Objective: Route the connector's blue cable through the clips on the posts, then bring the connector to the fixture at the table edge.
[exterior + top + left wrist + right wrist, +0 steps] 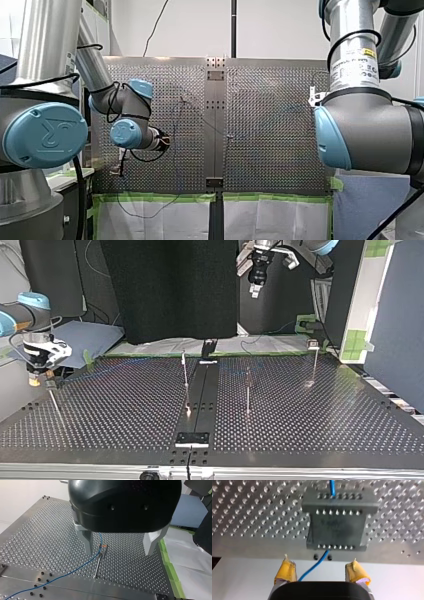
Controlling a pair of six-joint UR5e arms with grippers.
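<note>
In the top view, the right gripper hangs at the left edge of the bench, near the far left corner. Its yellow pads stand apart, so the jaws are wide and hold nothing. The right wrist view shows a dark block with rows of small pins just ahead of the pads, on top of a post. The blue cable comes out of the near side of the block. It runs between the two pads without touching them and goes out of sight behind the gripper. More blue cable comes out of the far side of the block. It is not clear which part of the block is the connector.

Next in the top view, a thin post stands just beside the right gripper. A second post stands at the left side of the dark strip that runs down the middle of the bench. A third post stands at the strip's right side. A fourth post stands near the far right corner.

The left gripper hangs high over the far edge, well apart from the bench. In the left wrist view its metal fingers are far apart, so these jaws are wide and empty too. Between them, far below, is a post with a clip on top. The blue cable passes this clip and then lies along the bench.
</note>
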